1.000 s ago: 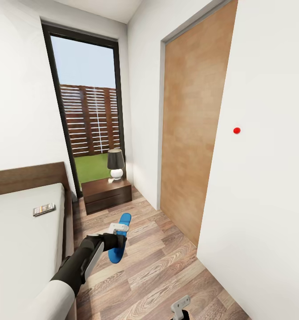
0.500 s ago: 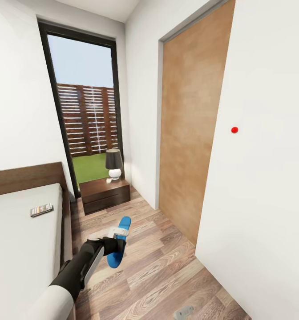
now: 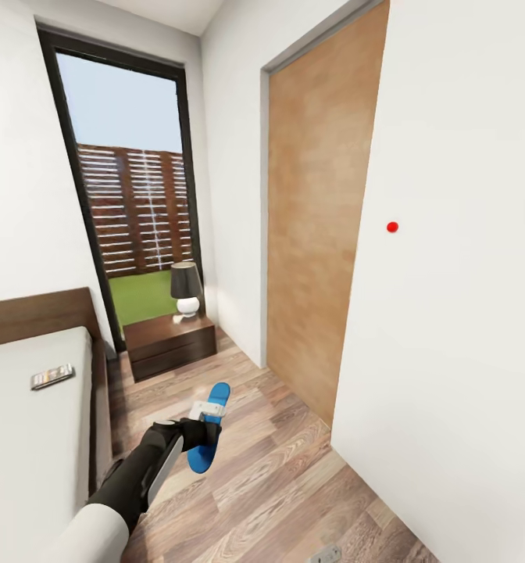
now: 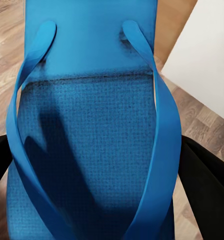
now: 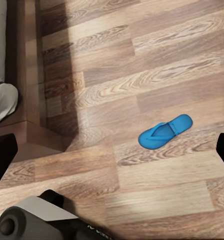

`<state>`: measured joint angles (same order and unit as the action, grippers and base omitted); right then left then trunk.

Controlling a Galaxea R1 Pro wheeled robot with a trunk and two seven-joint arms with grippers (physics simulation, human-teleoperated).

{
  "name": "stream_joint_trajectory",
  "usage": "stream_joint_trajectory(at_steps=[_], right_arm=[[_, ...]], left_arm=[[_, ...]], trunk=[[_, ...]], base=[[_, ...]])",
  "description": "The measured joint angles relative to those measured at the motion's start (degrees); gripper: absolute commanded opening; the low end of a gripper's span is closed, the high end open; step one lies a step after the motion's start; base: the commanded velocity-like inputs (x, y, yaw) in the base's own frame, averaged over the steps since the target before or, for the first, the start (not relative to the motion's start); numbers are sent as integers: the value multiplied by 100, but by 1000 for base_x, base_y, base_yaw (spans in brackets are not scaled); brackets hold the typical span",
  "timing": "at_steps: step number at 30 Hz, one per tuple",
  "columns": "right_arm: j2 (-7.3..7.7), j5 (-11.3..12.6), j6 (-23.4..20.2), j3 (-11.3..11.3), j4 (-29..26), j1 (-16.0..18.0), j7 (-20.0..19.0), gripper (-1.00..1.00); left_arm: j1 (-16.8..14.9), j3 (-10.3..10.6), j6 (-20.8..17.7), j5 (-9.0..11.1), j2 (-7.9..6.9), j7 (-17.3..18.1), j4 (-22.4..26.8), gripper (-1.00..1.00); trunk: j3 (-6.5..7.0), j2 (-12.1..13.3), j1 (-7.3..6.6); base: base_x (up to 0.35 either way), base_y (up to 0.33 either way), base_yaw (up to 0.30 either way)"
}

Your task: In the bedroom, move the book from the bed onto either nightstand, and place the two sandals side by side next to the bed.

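While the left pincer (image 3: pixel 208 408) stays out over the floor (image 3: pixel 278 461), it is clamped on a sandal (image 3: pixel 207 429), carried above the boards between the bed (image 3: pixel 28 407) and the door (image 3: pixel 313 234). The sandal's long axis runs away from the robot, roughly along the bed's side and toward the nightstand (image 3: pixel 170 344); in the left wrist view the straps (image 4: pixel 164 130) and footbed fill the space between the two dark fingers (image 4: pixel 207 185), one at each long edge.

A second sandal (image 5: pixel 164 131) lies flat on the floor in the right wrist view, well apart from the bed frame (image 5: pixel 29 75), its long axis slanted to the planks. How it lies from the held one I cannot tell, since the two share no picture. That is the relation the coming move turns on, by my judgement: the held sandal must come down just beside its mate, long axes parallel, close by the bed's side.

Of the right pincer I see dark finger parts at the picture's edges in its own view, spread wide with nothing between them; it looks open.

The book (image 3: pixel 52 377) rests on the mattress near the edge facing the nightstand, short of the headboard (image 3: pixel 36 317). A lamp (image 3: pixel 186 288) stands on the nightstand's top toward the window (image 3: pixel 130 195). The left arm is nearer the bed's side.
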<state>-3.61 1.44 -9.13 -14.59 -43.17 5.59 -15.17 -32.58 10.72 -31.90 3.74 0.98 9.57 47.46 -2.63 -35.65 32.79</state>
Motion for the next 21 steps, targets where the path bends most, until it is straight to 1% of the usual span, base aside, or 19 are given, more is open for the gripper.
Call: stream_joint_trajectory(at_steps=[5,16,21], right_arm=[[0,0,0,-5,2,0,0,100],[0,-1,0,-9,3,0,0,100],[0,-1,1,-11,3,0,0,100]], left_arm=[[1,5,0,1,-1,-2,7,-100],[2,7,-1,4,-1,-2,11,-100],[1,6,-2,4,0,3,11,-100]], trunk=[[-5,0,0],[-7,0,0],[-7,0,0]], base=[[0,0,-85],[0,1,-12],[0,89,-2]])
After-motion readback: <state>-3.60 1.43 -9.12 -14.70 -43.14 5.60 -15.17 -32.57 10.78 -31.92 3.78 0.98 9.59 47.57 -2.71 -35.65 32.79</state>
